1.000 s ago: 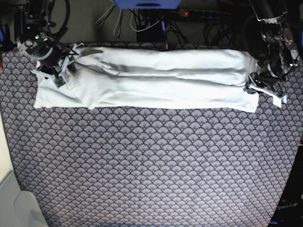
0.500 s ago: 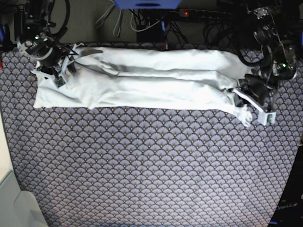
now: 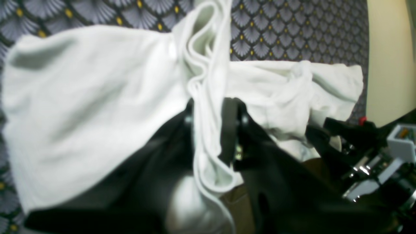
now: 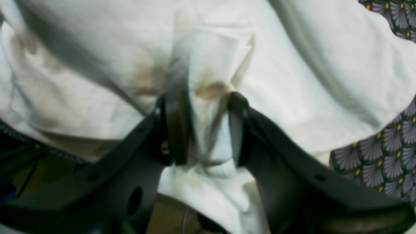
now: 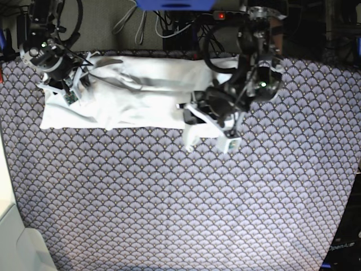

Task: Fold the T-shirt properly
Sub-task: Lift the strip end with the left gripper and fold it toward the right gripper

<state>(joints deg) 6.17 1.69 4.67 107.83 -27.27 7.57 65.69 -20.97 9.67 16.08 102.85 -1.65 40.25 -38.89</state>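
The near half of the purple-grey scallop-patterned cloth (image 5: 169,214) is seen bare from the front edge of the tabletop up to the middle, and a pale surface (image 5: 11,237) is seen at the near left corner.

Further back, the T-shirt (image 5: 130,96) is found along the far edge, as a long folded strip. Its end has been carried in one second from the far right corner to about the middle of the far edge by the left gripper (image 5: 211,121). The strip is thereby being doubled over on itself, which is judged to be the crosswise fold toward the held end. In the left wrist view the left gripper (image 3: 209,130) is seen clamped on a bunched edge of the shirt (image 3: 81,97), with cloth hanging loose below the jaws.

At the far left corner, the right gripper (image 5: 66,84) is seen unmoved; in its wrist view the right gripper (image 4: 203,126) is closed on a fold of the shirt (image 4: 292,81), pinning that end.

Behind the far edge, cables and a power strip (image 5: 225,16) are seen; nothing is seen lying in the carried end's path. The trailing hem may drag and crumple.
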